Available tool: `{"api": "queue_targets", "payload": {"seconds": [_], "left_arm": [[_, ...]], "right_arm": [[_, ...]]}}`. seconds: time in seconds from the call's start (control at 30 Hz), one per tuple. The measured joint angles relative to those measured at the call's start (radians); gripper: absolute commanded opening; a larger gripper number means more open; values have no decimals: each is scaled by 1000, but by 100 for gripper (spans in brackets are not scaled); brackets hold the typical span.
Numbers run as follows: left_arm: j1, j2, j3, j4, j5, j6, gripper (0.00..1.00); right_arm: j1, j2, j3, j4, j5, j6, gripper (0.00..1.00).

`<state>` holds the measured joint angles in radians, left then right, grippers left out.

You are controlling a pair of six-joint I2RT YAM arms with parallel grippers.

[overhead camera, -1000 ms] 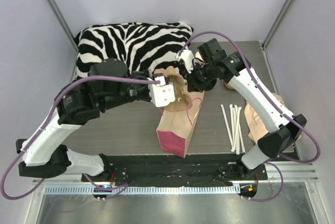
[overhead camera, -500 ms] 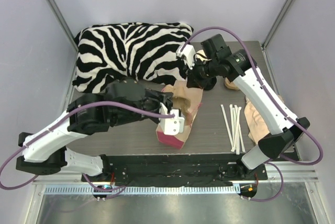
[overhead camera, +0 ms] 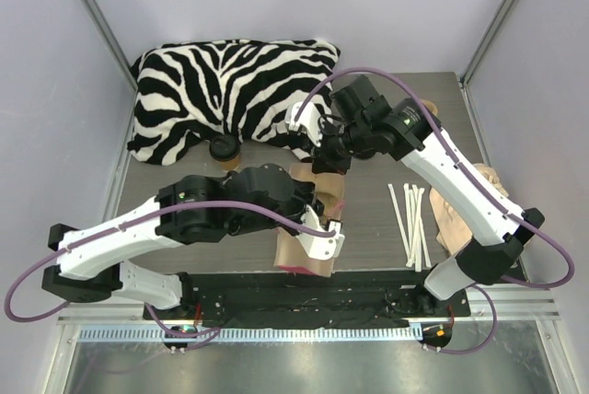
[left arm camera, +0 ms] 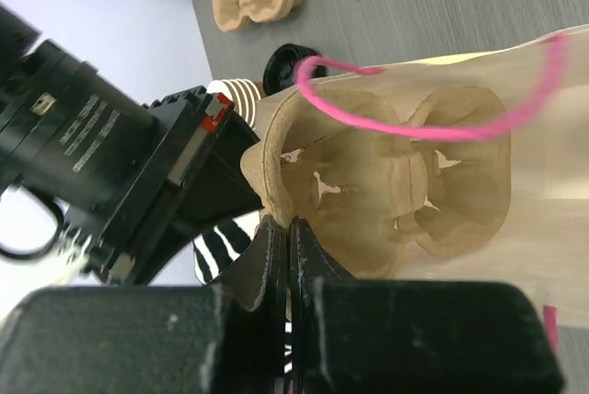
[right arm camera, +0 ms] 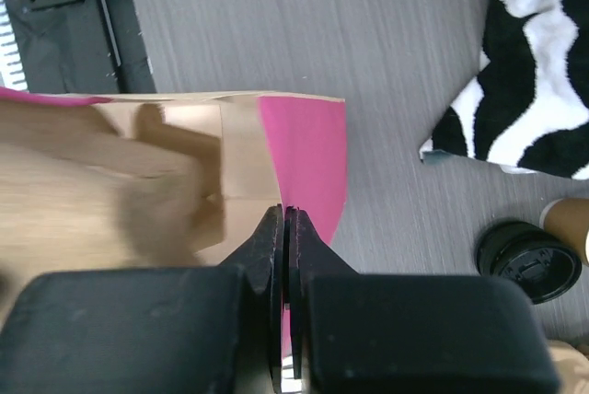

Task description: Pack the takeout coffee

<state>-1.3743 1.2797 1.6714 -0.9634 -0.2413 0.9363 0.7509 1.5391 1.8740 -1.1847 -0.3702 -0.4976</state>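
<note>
Left fingers (left arm camera: 276, 251), right fingers (right arm camera: 270, 251) both closed, pinching cup carrier rim and paper bag (overhead camera: 336, 196) edge respectively; hold mouth wide, upright, for takeout coffee (overhead camera: 224, 148).

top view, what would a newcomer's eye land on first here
The zebra pillow at the back left stands out first. Next is the paper bag mid-table with its pink handle; the left gripper is pinched shut on the cup carrier in its mouth and the right gripper on the bag's far end. The lidded coffee stands outside the bag, beside the pillow.
</note>
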Motion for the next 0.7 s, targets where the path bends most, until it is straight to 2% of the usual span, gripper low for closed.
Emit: {"api": "queue_targets", "payload": {"seconds": [0.33, 0.7], "left_arm": [[-1, 32, -70, -8, -13, -35, 0], [0, 30, -187, -21, 86, -125, 0]], "right_arm": [[22, -11, -10, -21, 19, -5, 1], [26, -24, -16, -21, -18, -43, 1]]}}
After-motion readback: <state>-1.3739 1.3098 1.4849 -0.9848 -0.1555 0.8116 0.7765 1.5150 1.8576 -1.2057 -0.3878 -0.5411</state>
